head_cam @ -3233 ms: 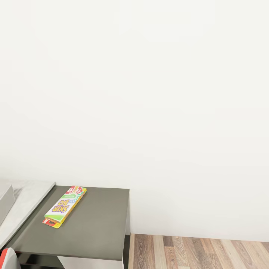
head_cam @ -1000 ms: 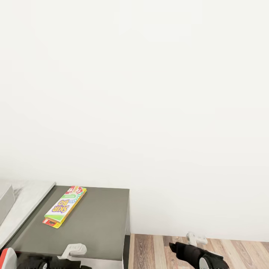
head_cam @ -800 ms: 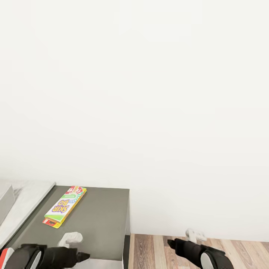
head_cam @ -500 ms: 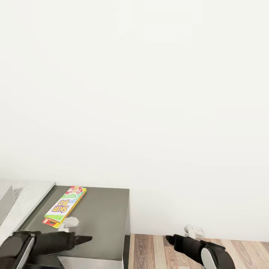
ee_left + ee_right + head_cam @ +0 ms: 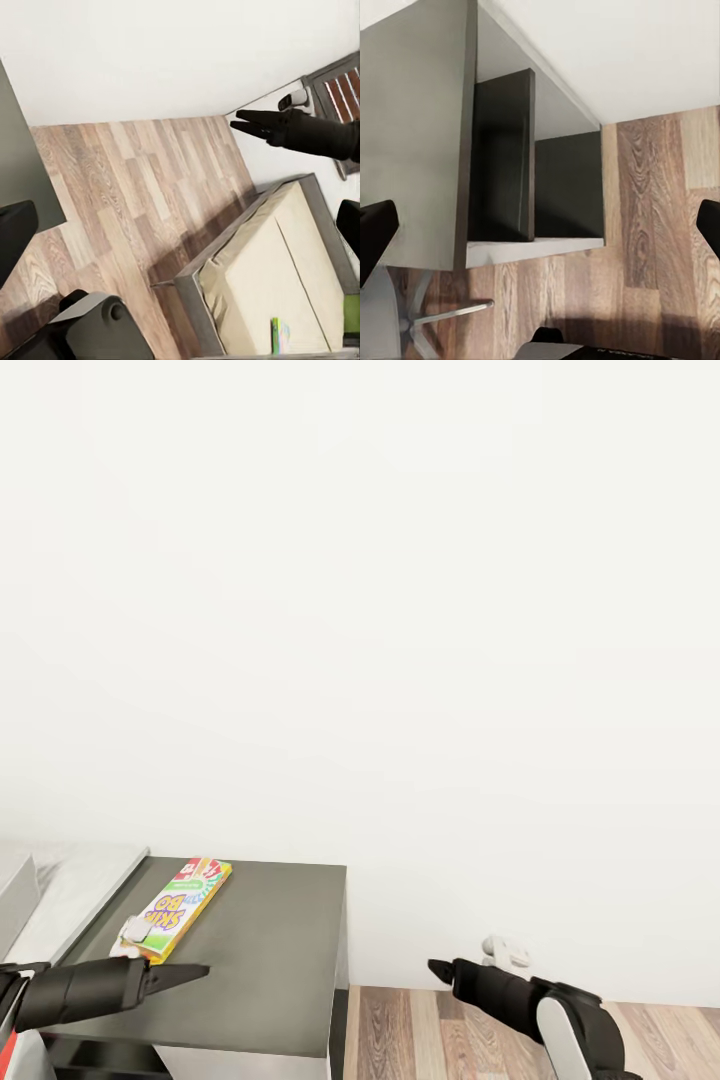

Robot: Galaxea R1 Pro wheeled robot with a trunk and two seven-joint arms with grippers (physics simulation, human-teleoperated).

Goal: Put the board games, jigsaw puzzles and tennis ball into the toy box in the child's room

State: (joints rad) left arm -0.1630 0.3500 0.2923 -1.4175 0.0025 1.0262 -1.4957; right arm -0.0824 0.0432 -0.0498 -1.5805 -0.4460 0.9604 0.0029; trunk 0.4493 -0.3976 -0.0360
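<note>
A bare white wall (image 5: pixel 400 610) is taking up most of the head view, with a strip of wood-plank floor (image 5: pixel 520 1035) below it and the dark grey end of the bench (image 5: pixel 260 950) at lower left. One board game (image 5: pixel 178 909) is lying flat on that bench top near its far left edge, and a corner of the toy box (image 5: pixel 14 895) is being glimpsed just beyond, on the paler part of the bench. The left gripper (image 5: pixel 178 971) is being held low over the bench's near edge, close to the game but apart from it; its jaws are being seen spread in its wrist view, nothing between them. The right gripper (image 5: pixel 440 967) is hanging over the floor, jaws likewise released and empty. In the left wrist view the bed (image 5: pixel 277 277) is being shown with a second board game (image 5: pixel 279 335) on its mattress. A thin flat box is judged likely to be pushed along the slick top rather than pinched, and a low approach risks the fingertips being driven into the bench.
</note>
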